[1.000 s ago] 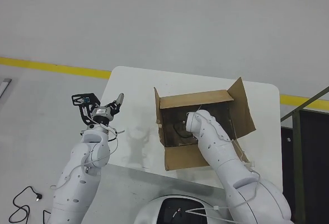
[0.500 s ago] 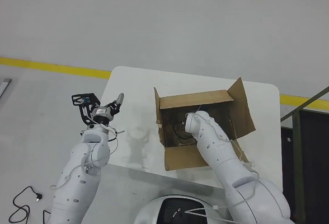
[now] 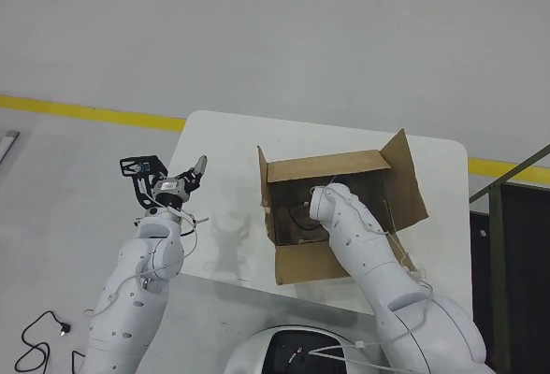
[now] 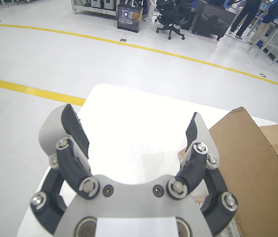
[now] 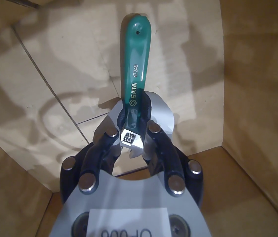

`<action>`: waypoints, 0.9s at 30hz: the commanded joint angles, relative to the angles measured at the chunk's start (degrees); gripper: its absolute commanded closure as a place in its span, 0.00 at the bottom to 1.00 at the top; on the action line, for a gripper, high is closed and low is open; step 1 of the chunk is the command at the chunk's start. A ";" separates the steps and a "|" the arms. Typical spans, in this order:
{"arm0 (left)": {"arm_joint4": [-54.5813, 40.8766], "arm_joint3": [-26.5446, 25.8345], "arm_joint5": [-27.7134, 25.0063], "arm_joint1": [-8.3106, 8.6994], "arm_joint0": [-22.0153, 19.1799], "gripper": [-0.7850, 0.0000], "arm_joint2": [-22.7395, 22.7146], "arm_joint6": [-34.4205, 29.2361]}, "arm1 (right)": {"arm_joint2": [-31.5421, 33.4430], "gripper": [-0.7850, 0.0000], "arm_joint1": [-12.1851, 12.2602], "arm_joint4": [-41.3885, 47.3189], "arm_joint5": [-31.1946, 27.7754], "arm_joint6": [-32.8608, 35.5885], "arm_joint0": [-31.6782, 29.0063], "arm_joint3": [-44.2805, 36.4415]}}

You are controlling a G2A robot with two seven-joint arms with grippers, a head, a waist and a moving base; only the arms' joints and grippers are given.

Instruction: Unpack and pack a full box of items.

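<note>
Wrench [image 5: 135, 57] gripped and down inside the box [image 3: 336, 166]. That's the picture right now. The right gripper [image 5: 134, 114] has its jaws pinched on the green handle just above the metal head, and the rest of the handle sticks out ahead of it toward the cardboard floor. Whether the tip touches the cardboard I can't say; the light in there is poor. From above, the right arm plunges into the open box, flaps standing up around it.

Over on the other side, the left gripper [image 4: 131, 124] hangs at the left edge of the table [image 3: 228, 150], jaws spread wide, holding nothing, well apart from the box.

My read is that this is the unpacking half, with the wrench on its way out. It could just as well be going in; the grip alone doesn't settle it. If it's coming out, the next move calls for a straight lift. That long handle has to clear the walls and the upright flaps before the arm swings across to the open table beside the box. The hold sits close to the heavy end, so the pinch needs to stay firm.

Against a second ago, the right gripper has closed onto the wrench. The right forearm has edged a hair sideways inside the box, and the left arm hasn't budged.
</note>
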 commanded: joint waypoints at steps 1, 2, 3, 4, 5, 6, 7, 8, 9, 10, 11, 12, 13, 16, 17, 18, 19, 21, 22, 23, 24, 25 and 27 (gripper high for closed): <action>0.00 0.00 0.00 0.00 0.00 0.00 0.00 0.00 | -0.04 1.00 -0.02 0.10 0.05 -0.01 -0.06 -0.70; 0.00 0.00 0.00 0.00 0.00 0.00 0.00 0.00 | -0.06 1.00 -0.01 0.14 0.00 0.05 -0.10 -1.09; 0.00 0.00 0.00 0.00 0.00 0.00 0.00 0.00 | -0.02 1.00 0.01 0.19 0.07 0.04 -0.15 -1.57; 0.00 0.00 0.00 0.00 0.00 0.00 0.00 0.00 | -0.01 1.00 0.03 0.20 0.08 0.06 -0.22 -2.12; 0.00 0.00 0.00 0.00 0.00 0.00 0.00 0.00 | -0.01 1.00 0.04 0.24 0.05 0.14 -0.30 -2.79; 0.00 0.00 0.00 0.00 0.00 0.00 0.00 0.00 | -0.07 1.00 0.06 0.15 -0.05 0.22 -0.43 -3.54; 0.00 0.00 0.00 0.00 0.00 0.00 0.00 0.00 | -0.18 1.00 0.07 -0.01 -0.19 0.29 -0.62 -4.41; 0.00 0.00 0.00 0.00 0.00 0.00 0.00 0.00 | -0.37 1.00 0.08 -0.31 -0.40 0.50 -0.90 -5.31; 0.00 0.00 0.00 0.00 0.00 0.00 0.00 0.00 | -0.55 1.00 0.09 -0.61 -0.50 0.81 -1.21 -6.36; 0.00 0.00 0.00 0.00 0.00 0.00 0.00 0.00 | -0.77 1.00 0.11 -1.02 -0.62 1.24 -1.62 -7.51; 0.00 0.00 0.00 0.00 0.00 0.00 0.00 0.00 | -0.92 1.00 0.15 -1.34 -0.70 1.73 -2.11 -8.94; 0.00 0.00 0.00 0.00 0.00 0.00 0.00 0.00 | -0.97 1.00 0.23 -1.69 -0.53 2.28 -2.71 -10.51; 0.00 0.00 0.00 0.00 0.00 0.00 0.00 0.00 | -1.06 1.00 0.31 -2.11 -0.53 2.97 -3.45 -12.31; 0.00 0.00 0.00 0.00 0.00 0.00 0.00 0.00 | -1.48 1.00 0.78 -4.58 -0.91 5.63 -6.46 -18.71; 0.00 0.00 0.00 0.00 0.00 0.00 0.00 0.00 | -1.42 1.00 1.03 -5.73 -0.79 6.71 -7.60 -21.27; 0.00 0.00 0.00 0.00 0.00 0.00 0.00 0.00 | -1.31 1.00 1.28 -6.77 -0.81 7.92 -8.86 -24.08; 0.00 0.00 0.00 0.00 0.00 0.00 0.00 0.00 | -1.26 1.00 1.53 -7.96 -1.07 9.21 -10.21 -27.07; 0.00 0.00 0.00 0.00 0.00 0.00 0.00 0.00 | -1.08 1.00 2.05 -10.72 -1.40 11.85 -13.13 -33.29; 0.00 0.00 0.00 0.00 0.00 0.00 0.00 0.00 | -0.92 1.00 2.29 -12.00 -1.55 13.12 -14.60 -36.57; 0.00 0.00 0.00 0.00 0.00 0.00 0.00 0.00 | -0.77 1.00 2.51 -13.18 -1.88 14.37 -16.06 -39.80; 0.00 0.00 0.00 0.00 0.00 0.00 0.00 0.00 | -0.66 1.00 2.72 -14.57 -2.20 15.55 -17.45 -42.84; 0.00 0.00 0.00 0.00 0.00 0.00 0.00 0.00 | -0.56 1.00 2.89 -15.74 -2.58 16.75 -18.76 -45.82; 0.00 0.00 0.00 0.00 0.00 0.00 0.00 0.00 | -0.24 1.00 3.16 -17.39 -3.43 19.16 -21.14 -51.07</action>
